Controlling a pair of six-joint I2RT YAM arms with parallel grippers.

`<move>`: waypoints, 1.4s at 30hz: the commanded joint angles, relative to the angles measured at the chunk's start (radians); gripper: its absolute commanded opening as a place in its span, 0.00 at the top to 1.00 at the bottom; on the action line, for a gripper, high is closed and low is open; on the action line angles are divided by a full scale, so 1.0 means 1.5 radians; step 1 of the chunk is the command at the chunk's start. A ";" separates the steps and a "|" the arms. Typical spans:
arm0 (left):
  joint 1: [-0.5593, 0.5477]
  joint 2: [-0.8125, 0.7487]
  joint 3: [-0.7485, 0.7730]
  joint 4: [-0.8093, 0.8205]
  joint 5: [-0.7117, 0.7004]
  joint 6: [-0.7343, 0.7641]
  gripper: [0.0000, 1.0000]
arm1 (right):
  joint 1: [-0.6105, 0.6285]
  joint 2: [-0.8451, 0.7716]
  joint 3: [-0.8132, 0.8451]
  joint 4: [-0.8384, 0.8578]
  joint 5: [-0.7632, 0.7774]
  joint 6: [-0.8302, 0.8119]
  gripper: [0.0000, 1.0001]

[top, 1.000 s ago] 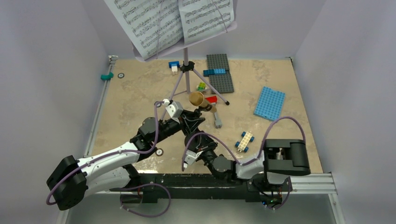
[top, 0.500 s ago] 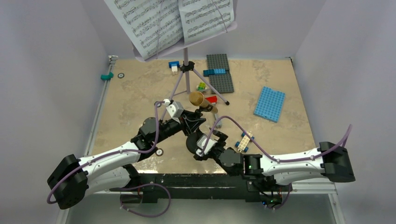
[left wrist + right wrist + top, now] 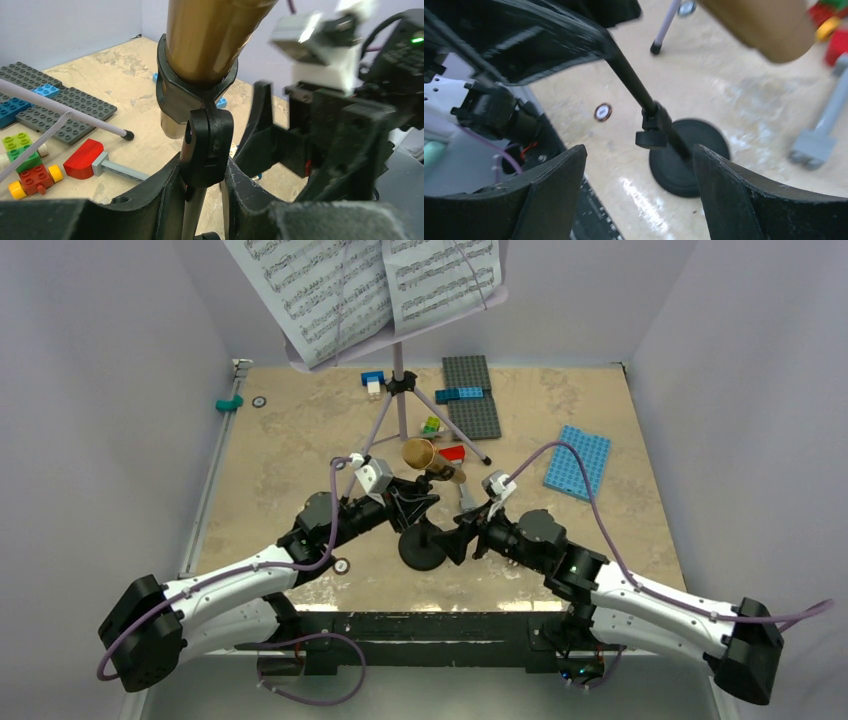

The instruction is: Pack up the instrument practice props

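Observation:
A gold-brown microphone (image 3: pixel 422 453) sits tilted in the clip of the small black mic stand (image 3: pixel 423 549), whose round base rests on the table. My left gripper (image 3: pixel 202 185) is shut on the stand's black swivel joint (image 3: pixel 207 145), just under the microphone (image 3: pixel 210 35). My right gripper (image 3: pixel 640 152) is open, its fingers either side of the stand's lower pole and knob, short of the base (image 3: pixel 696 165). The lilac music stand (image 3: pixel 400 400) stands at the back with white sheet-music pages (image 3: pixel 340 285) on it.
A grey toy hammer (image 3: pixel 466 498) with a red head lies just behind the mic stand. Dark grey baseplates (image 3: pixel 472 395) and a blue baseplate (image 3: pixel 578 461) lie at back right, with loose bricks (image 3: pixel 431 425) near the tripod legs. A teal piece (image 3: pixel 230 403) lies far left.
My right arm has turned its hand about a quarter turn by the mic stand's pole, and its gripper has opened. The left arm and the stand have stayed put.

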 commanded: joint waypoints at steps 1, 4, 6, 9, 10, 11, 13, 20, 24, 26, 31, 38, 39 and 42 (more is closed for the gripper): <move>-0.003 -0.009 -0.011 -0.051 -0.011 0.023 1.00 | -0.083 0.068 0.010 0.039 -0.241 0.192 0.18; -0.010 -0.022 -0.012 -0.051 -0.017 0.030 1.00 | -0.134 0.115 -0.020 0.137 -0.325 0.273 0.18; -0.014 -0.031 -0.014 -0.053 -0.020 0.034 1.00 | -0.160 0.141 -0.035 0.187 -0.359 0.315 0.19; -0.018 -0.041 -0.016 -0.060 -0.023 0.040 1.00 | -0.192 0.179 -0.048 0.265 -0.409 0.358 0.21; -0.018 -0.042 -0.017 -0.060 -0.024 0.042 1.00 | -0.199 0.194 -0.046 0.282 -0.425 0.365 0.23; -0.019 -0.043 -0.018 -0.062 -0.024 0.043 1.00 | -0.203 0.208 -0.041 0.294 -0.438 0.368 0.26; -0.019 -0.044 -0.019 -0.063 -0.026 0.046 1.00 | -0.207 0.238 -0.029 0.303 -0.455 0.368 0.31; -0.020 -0.040 -0.021 -0.060 -0.022 0.045 1.00 | -0.212 0.296 -0.008 0.324 -0.476 0.372 0.42; -0.020 -0.039 -0.020 -0.058 -0.021 0.045 1.00 | -0.214 0.316 -0.002 0.339 -0.469 0.379 0.45; -0.020 -0.040 -0.020 -0.058 -0.021 0.045 1.00 | -0.216 0.325 -0.001 0.348 -0.463 0.382 0.50; -0.020 -0.042 -0.017 -0.068 -0.028 0.039 1.00 | -0.216 0.342 0.008 0.351 -0.462 0.367 0.76; -0.023 -0.032 -0.016 -0.087 -0.066 0.013 1.00 | -0.210 0.322 -0.008 0.302 -0.389 0.269 1.00; -0.025 -0.029 -0.013 -0.094 -0.077 0.010 1.00 | -0.206 0.313 -0.009 0.276 -0.364 0.242 1.00; -0.028 -0.020 -0.003 -0.119 -0.104 0.005 1.00 | -0.168 0.277 -0.006 0.211 -0.242 0.130 1.00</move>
